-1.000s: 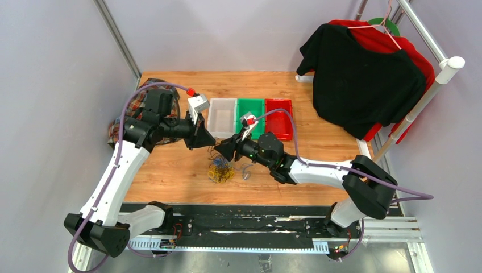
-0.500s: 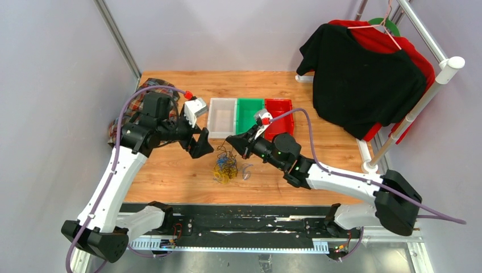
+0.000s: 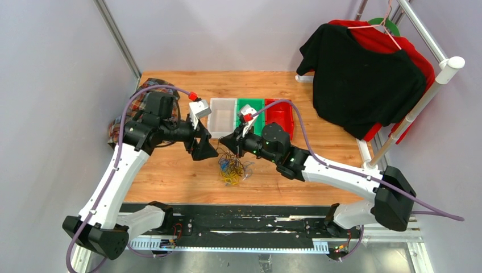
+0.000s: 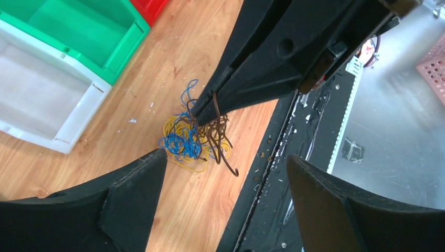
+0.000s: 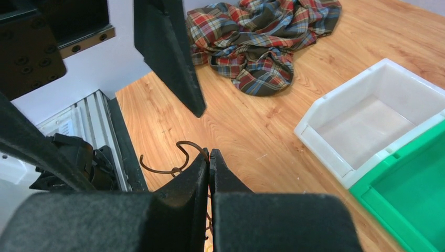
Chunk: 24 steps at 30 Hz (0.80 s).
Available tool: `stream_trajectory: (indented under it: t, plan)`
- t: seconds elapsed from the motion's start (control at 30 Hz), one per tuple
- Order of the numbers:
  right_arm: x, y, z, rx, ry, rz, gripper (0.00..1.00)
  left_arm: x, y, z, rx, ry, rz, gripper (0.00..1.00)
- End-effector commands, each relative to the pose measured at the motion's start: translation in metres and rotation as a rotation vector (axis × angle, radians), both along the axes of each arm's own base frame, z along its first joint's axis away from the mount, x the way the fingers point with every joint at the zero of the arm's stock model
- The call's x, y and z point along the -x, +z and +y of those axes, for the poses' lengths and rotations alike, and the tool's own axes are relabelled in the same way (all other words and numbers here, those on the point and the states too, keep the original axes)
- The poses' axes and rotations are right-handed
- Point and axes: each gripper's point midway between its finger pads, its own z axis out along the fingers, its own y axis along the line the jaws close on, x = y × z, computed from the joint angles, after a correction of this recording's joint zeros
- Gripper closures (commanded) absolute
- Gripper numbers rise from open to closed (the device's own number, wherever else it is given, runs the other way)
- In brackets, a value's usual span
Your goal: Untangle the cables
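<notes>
1. Your wooden table [image 3: 170,176] seen from above: the cables [image 3: 230,169] lie tangled toward its near edge, about midway along
2. Left wrist: your left gripper [image 4: 225,157] gapes wide and empty, while the right gripper [image 4: 202,113] pinches a brown cable [image 4: 216,137]
3. Right wrist: its fingers meet on that brown strand

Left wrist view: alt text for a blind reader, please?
The right gripper, shut on a brown cable, hangs over a tangle of yellow, blue and brown cables on a wooden table. The left gripper is open below; a white bin and a green bin sit upper left.
</notes>
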Motion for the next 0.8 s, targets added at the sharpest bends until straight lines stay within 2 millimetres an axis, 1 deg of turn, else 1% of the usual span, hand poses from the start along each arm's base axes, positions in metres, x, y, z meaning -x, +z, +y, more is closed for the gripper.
stream_trajectory:
  t: [0.0, 0.13, 0.27, 0.33, 0.5, 0.6, 0.77]
  plan:
    - [0.016, 0.007, 0.016, 0.029, 0.076, -0.040, 0.99, 0.002, -0.001, -0.008, 0.023, -0.045, 0.022, 0.19]
    - [0.020, 0.004, 0.022, 0.038, 0.093, -0.037, 0.99, 0.002, -0.006, -0.011, 0.029, -0.057, 0.054, 0.37]
    - [0.024, 0.003, 0.024, 0.037, 0.107, -0.040, 0.99, -0.007, -0.012, -0.006, -0.008, -0.020, 0.039, 0.66]
    - [0.024, 0.004, 0.024, 0.033, 0.109, -0.042, 0.99, -0.009, -0.015, -0.003, -0.027, -0.005, 0.019, 0.75]
    - [0.026, 0.002, 0.024, 0.027, 0.113, -0.042, 0.99, -0.010, -0.018, -0.001, -0.025, 0.014, -0.003, 0.91]
    - [0.027, -0.001, 0.024, 0.023, 0.114, -0.035, 0.99, -0.014, -0.015, 0.000, -0.022, 0.054, -0.014, 0.99]
    - [0.025, -0.008, 0.021, 0.017, 0.092, -0.025, 0.99, -0.020, -0.002, 0.004, -0.013, 0.104, -0.067, 0.99]
